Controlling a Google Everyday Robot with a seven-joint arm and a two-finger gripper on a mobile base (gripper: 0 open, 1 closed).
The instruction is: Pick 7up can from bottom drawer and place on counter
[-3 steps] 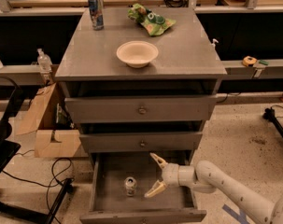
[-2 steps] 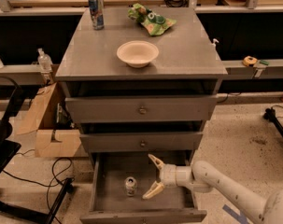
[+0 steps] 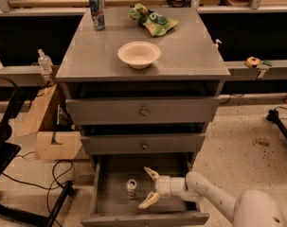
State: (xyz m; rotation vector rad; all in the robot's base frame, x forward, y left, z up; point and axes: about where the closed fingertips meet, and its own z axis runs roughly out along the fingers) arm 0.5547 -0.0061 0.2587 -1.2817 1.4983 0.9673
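bottom drawer (image 3: 115, 203) stood pulled out. hand (image 3: 144, 188) sat inside it, fingers spread wide, just beside the upright 7up can (image 3: 131, 188), apparently not touching. judged: advance until both fingers straddle the can, then close squarely on its body. can's label unreadable. drawer's rear hidden. desk (image 3: 190, 51) above had bare room.

Grey counter (image 3: 190, 56), white bowl (image 3: 139, 54), tall blue can (image 3: 97, 13), green bag (image 3: 152, 21) on it, gripper (image 3: 143, 188) inside bottom drawer (image 3: 110, 205).
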